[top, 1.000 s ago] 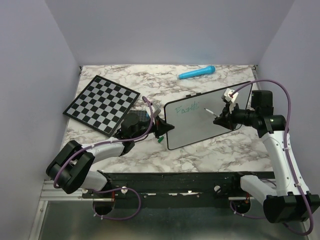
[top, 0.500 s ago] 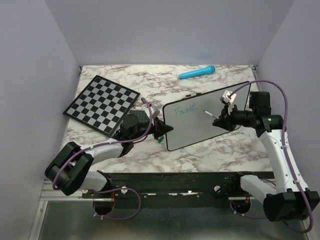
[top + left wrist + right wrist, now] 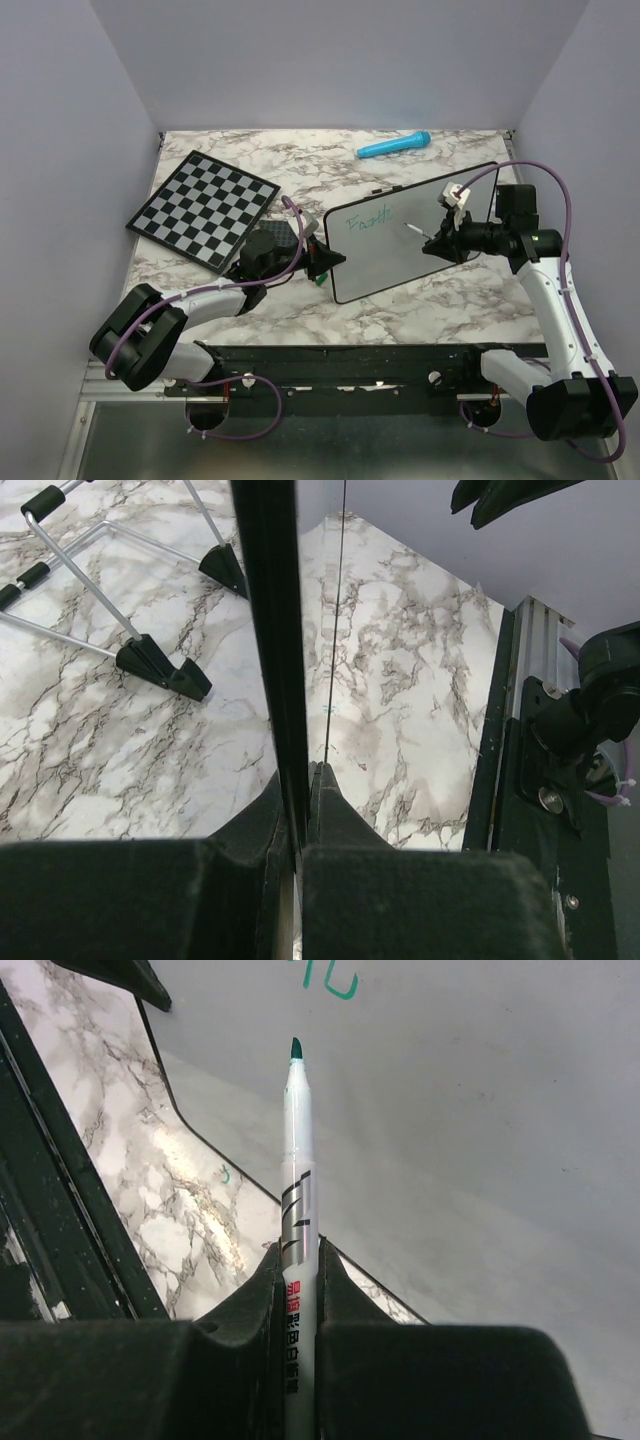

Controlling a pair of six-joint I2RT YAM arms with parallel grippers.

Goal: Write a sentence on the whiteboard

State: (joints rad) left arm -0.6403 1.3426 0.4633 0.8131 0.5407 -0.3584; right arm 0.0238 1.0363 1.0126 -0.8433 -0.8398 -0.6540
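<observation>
Teal sentence (image 3: 368, 221) unchanged; right end effector (image 3: 432, 243), clamping marker (image 3: 415, 232), drifted slightly; left end effector (image 3: 324, 262) pinches whiteboard (image 3: 400, 265) edge

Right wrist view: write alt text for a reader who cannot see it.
The right gripper is shut on a white marker, its green tip pointing up at the whiteboard; contact cannot be told. A trace of teal-green writing shows at the top edge, and the marble table lies to the left.
</observation>
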